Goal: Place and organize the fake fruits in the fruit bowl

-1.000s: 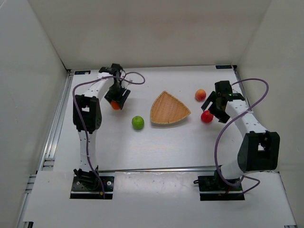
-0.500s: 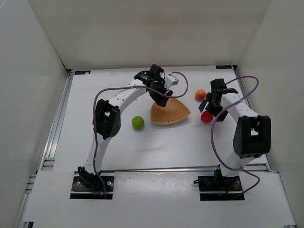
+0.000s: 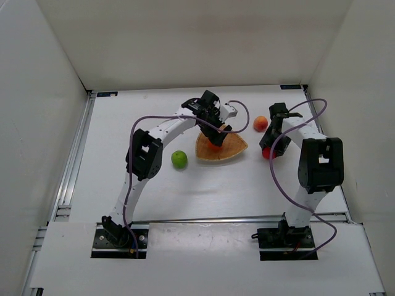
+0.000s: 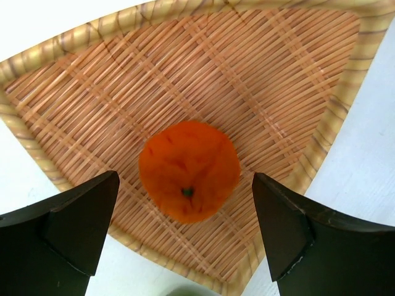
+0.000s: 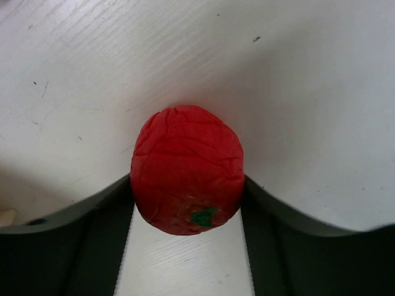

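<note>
Two grippers: left gripper (image 4: 185,185) gapes over orange (image 4: 188,166) in fruit bowl (image 4: 21,61); right gripper (image 5: 187,188) clamps red apple (image 5: 187,157).

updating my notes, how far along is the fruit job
Done: the orange lies in the basket, with the left gripper open above it. In hand: the right gripper is closed on the red apple, which sits on the table. Left: that apple, the green apple and the peach-coloured fruit, all outside the basket.

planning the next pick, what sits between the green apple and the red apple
The fruit bowl with the orange in it, the open left gripper above; the top view shows this.
</note>
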You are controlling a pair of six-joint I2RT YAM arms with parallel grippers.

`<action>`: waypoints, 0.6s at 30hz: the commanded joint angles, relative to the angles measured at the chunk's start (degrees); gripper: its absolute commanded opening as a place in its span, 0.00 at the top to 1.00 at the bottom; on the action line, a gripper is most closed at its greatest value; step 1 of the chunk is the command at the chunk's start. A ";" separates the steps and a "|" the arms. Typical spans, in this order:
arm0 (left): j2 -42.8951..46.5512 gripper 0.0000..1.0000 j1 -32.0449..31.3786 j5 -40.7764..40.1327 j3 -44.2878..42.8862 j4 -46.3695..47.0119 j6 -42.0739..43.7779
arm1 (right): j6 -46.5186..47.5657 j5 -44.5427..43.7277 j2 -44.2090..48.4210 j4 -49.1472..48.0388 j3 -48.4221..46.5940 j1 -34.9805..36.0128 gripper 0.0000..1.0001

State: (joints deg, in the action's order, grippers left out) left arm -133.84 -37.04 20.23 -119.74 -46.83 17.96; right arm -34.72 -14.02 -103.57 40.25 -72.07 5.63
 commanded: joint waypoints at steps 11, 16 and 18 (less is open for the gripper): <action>17.63 0.00 6.61 -17.06 -0.67 -5.20 1.47 | 2.11 -6.36 9.33 -0.26 -1.75 0.69 0.99; 19.41 0.00 15.30 -18.56 1.44 -8.36 -0.11 | 6.94 -10.07 16.03 -3.58 -3.85 9.65 0.99; 19.93 0.00 17.43 -16.98 3.02 -10.82 -1.60 | 8.17 -6.74 14.46 -3.60 -5.35 13.43 0.99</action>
State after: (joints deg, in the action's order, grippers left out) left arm -116.18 -22.76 3.97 -119.31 -52.73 18.11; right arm -30.33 -21.39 -88.38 39.35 -74.54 14.52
